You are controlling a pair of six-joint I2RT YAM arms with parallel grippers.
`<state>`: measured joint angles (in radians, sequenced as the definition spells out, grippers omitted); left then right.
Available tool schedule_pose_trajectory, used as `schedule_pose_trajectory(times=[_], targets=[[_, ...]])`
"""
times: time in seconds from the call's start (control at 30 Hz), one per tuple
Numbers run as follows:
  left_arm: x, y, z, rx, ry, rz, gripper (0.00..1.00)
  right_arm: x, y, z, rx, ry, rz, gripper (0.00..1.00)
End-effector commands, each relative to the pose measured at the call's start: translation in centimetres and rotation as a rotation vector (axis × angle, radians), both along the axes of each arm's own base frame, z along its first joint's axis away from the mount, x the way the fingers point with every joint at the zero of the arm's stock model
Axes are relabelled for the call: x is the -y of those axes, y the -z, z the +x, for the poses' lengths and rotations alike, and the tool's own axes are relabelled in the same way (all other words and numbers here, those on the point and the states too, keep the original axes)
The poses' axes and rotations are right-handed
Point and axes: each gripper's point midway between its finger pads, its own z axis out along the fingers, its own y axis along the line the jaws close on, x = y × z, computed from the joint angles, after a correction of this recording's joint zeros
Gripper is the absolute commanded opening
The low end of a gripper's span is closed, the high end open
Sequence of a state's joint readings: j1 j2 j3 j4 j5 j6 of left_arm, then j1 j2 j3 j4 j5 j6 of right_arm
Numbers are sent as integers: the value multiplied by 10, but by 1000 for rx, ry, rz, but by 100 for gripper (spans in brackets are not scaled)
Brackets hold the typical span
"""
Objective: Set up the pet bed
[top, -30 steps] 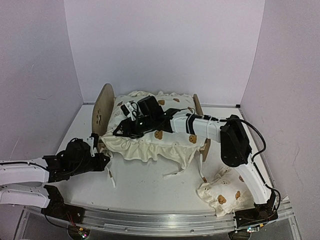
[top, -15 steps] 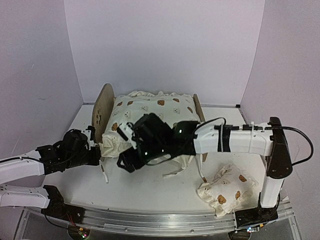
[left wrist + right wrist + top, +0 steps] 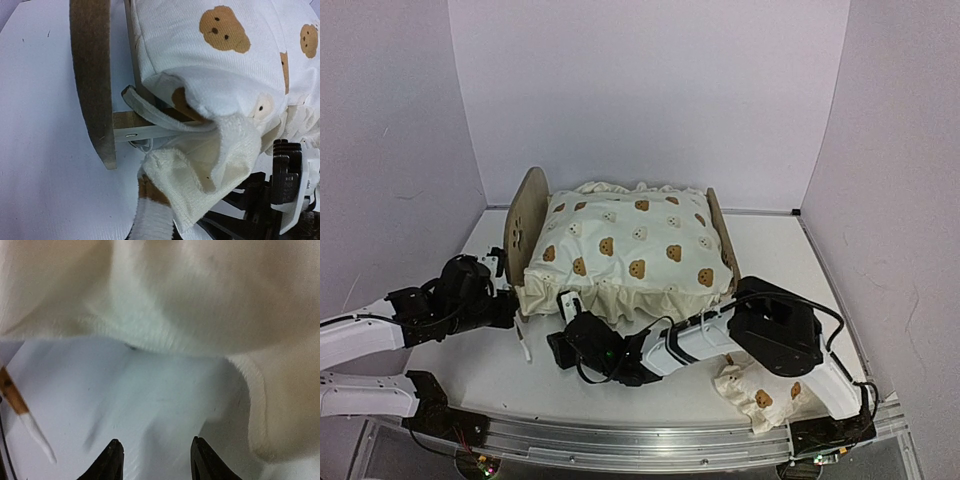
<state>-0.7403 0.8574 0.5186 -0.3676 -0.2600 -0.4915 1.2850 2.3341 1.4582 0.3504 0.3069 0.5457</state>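
Top view: the pet bed stands on the white table between pale lilac walls, the cushion on it. My left gripper is clenched at its near-left corner.
Left wrist: the cushion spills over the bed's edge.
Right wrist: my right gripper gapes empty above the table.

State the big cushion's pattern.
Cream cushion with brown bear faces; clearest from the top external view.
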Motion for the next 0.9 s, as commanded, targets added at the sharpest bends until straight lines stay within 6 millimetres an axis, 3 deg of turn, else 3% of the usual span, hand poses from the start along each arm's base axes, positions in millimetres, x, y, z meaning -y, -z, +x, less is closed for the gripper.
schedule_pose_trajectory(times=[0.0, 0.2, 0.4, 0.53, 0.7, 0.87], targets=[[2, -35, 10, 85, -10, -40, 0, -24, -54, 35, 105, 190, 290, 47], [5, -41, 9, 91, 9, -48, 0, -43, -19, 54, 150, 261, 292, 49], [3, -46, 7, 98, 15, -48, 0, -44, -1, 77, 219, 398, 266, 50], [2, -44, 4, 96, 14, -54, 0, -58, 13, 84, 257, 390, 233, 49], [2, -44, 3, 92, 18, -61, 0, -60, 24, 95, 294, 453, 180, 38], [1, -39, 2, 82, 15, -60, 0, -58, 32, 107, 311, 457, 161, 17]])
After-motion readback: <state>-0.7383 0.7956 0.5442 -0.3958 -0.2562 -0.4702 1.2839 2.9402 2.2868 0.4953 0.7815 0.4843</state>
